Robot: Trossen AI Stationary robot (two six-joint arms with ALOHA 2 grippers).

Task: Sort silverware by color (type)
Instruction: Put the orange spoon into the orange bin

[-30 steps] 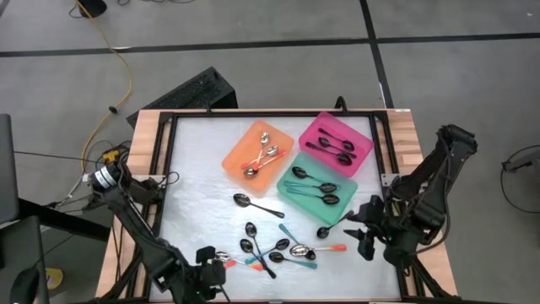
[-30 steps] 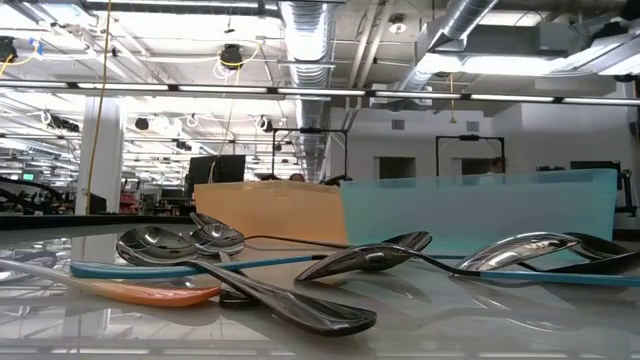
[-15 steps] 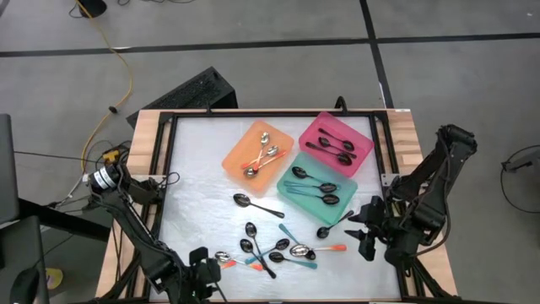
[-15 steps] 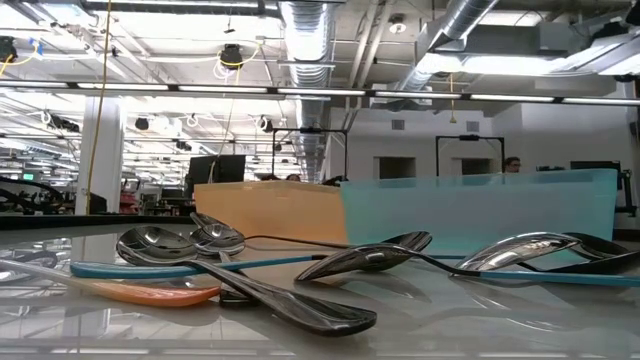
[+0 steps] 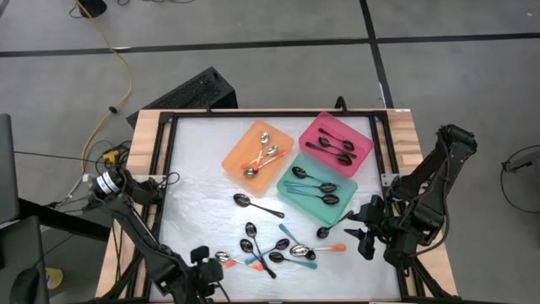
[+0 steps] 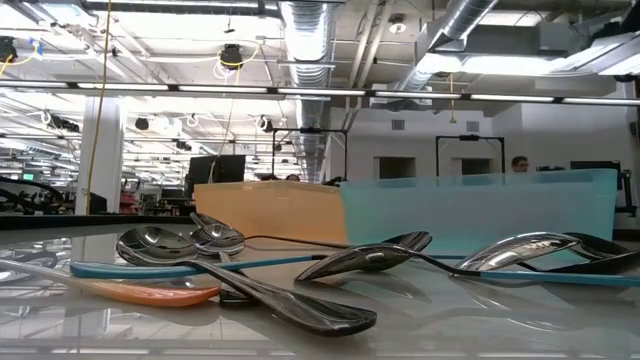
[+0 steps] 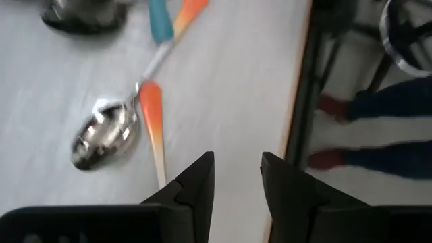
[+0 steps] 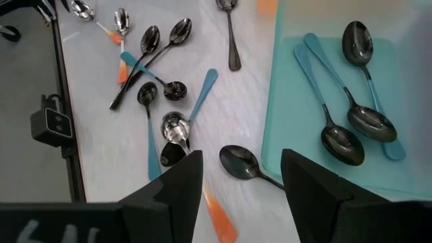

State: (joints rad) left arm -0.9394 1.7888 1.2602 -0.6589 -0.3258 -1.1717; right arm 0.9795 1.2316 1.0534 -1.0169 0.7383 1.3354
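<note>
No text, label, brand, number or sign can be read in any view. The white table top (image 5: 202,177), the orange rectangular plastic tray (image 5: 239,145), the teal rectangular plastic tray (image 5: 291,196) and the pink rectangular plastic tray (image 5: 364,135) show plain surfaces. Pale marks on the dark housing at the edge of the right wrist view are too blurred to read.

Grey floor (image 5: 253,42) with dark seam lines all around the wood-edged table (image 5: 407,135), a yellow cable (image 5: 126,80) snaking off past its far-left corner, and exposed silver ducts (image 6: 305,30) plus strip lights overhead beyond it.
</note>
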